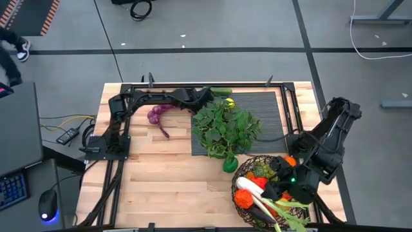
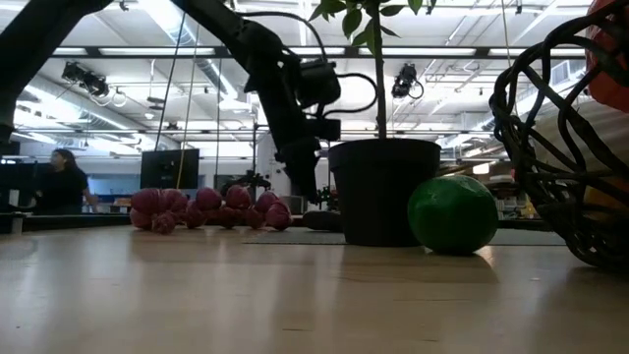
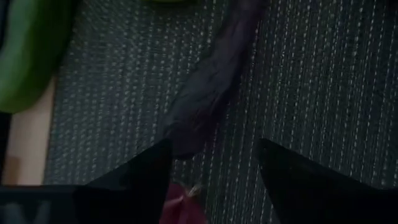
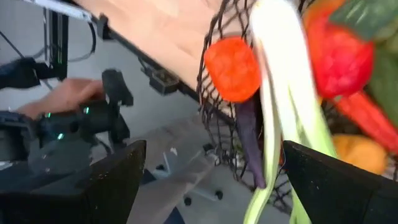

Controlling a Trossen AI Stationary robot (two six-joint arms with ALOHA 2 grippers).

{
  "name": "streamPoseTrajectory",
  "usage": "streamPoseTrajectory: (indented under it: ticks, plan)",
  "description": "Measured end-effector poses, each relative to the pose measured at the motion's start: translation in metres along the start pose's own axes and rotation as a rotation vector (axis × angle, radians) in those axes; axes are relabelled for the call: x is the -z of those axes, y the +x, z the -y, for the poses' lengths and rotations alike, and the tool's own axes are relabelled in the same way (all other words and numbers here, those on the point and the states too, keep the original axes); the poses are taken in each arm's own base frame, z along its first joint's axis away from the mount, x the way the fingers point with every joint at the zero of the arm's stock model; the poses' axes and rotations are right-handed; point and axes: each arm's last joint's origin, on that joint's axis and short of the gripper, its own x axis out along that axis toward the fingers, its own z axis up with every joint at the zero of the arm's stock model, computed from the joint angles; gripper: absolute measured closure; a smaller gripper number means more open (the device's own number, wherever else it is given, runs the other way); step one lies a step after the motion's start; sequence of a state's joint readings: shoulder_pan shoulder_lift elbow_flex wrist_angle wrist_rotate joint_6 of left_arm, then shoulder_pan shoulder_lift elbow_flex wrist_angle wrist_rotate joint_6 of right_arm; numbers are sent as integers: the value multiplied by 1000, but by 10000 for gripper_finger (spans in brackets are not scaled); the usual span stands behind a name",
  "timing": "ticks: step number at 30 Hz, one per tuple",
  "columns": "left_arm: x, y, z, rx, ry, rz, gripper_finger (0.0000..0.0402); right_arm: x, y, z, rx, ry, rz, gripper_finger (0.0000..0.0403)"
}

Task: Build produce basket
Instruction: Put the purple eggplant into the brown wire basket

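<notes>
From above you see your left hand [image 1: 215, 98] reaching across the far side of the tabletop [image 1: 167, 174], over the far edge of the black mat [image 1: 270, 113] beside the potted plant [image 1: 225, 129]. Red onions [image 1: 156, 114] lie to its left. Your right hand [image 1: 275, 187] hovers over the basket [image 1: 248, 169], piled with produce [image 1: 254, 193], at the near right.
</notes>
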State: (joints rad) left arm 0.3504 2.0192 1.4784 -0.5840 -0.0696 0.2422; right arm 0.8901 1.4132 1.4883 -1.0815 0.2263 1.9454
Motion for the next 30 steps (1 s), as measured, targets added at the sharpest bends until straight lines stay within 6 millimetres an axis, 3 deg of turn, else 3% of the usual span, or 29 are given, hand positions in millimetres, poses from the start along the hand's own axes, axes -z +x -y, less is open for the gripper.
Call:
streamPoseTrajectory:
  ticks: [9, 19, 25, 30]
  plan:
    - [3, 20, 6, 25, 49, -38, 147, 16, 32, -16, -34, 13, -78, 23]
    - [-3, 23, 5, 9, 47, 34, 119, 31, 65, -32, -100, 27, -116, 23]
    - [-3, 27, 5, 4, 57, 38, 113, 36, 75, -38, -146, 36, -136, 23]
    - [-3, 28, 5, 5, 59, 32, 137, 36, 76, -38, -147, 35, -136, 23]
